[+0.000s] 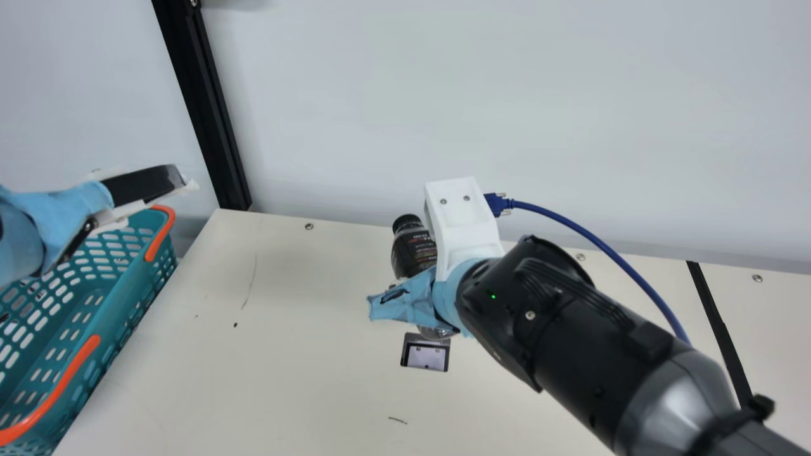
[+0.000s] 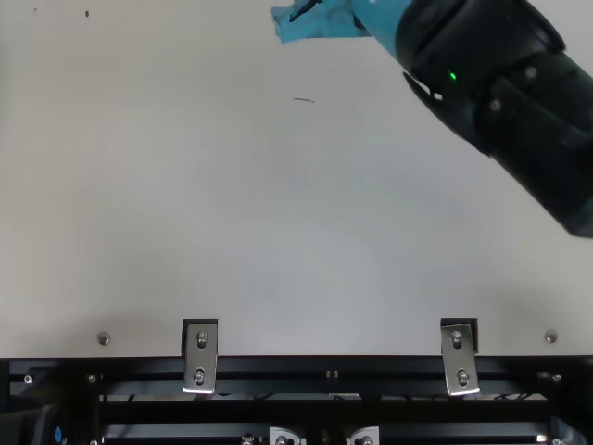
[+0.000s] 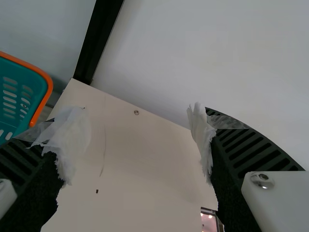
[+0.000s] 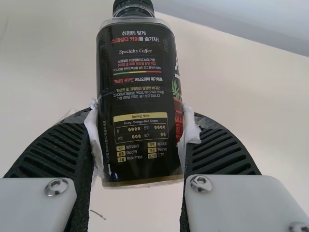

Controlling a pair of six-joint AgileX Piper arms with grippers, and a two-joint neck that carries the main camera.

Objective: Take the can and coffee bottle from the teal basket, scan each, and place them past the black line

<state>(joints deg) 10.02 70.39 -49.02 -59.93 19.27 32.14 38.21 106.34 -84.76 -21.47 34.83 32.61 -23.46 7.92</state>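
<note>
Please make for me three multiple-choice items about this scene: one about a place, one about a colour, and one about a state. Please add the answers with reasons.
1. Where is the coffee bottle?
A) Past the black line
B) Between the right gripper's fingers
C) Under the left gripper

2. What colour are the handles of the teal basket?
A) Orange
B) White
C) Yellow

3. How is the left gripper?
A) Shut on a can
B) Shut and empty
C) Open and empty

Answers:
1: B, the right wrist view shows its fingers against both sides of the bottle.
2: A, the main view shows orange bars along the basket's rim.
3: C, the left wrist view shows a wide gap between its fingers, with nothing held.
</note>
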